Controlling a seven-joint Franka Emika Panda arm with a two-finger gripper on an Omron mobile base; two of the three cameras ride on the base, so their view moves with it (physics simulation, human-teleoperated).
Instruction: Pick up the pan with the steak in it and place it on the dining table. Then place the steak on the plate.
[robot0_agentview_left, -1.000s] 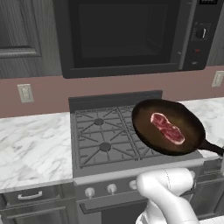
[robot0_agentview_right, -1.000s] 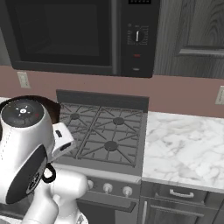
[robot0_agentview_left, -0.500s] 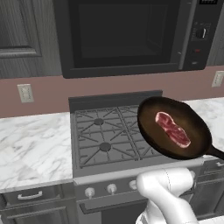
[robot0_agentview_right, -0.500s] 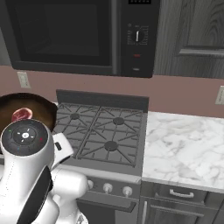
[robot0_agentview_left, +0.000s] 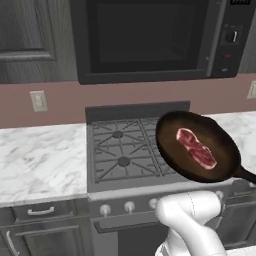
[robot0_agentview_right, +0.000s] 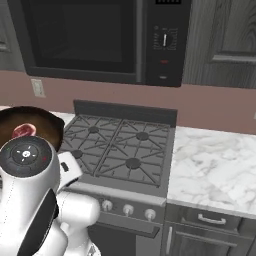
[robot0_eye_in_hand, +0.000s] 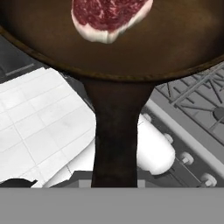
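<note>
We see one pan held in the air over the stove's right edge, one steak lying inside it. Our gripper is clamped on the pan's single handle.

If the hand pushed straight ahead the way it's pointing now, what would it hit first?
The hand is shut on the pan handle, so the pan itself lies directly ahead. Beyond it, below, sits the stove, though depth is unclear.
</note>
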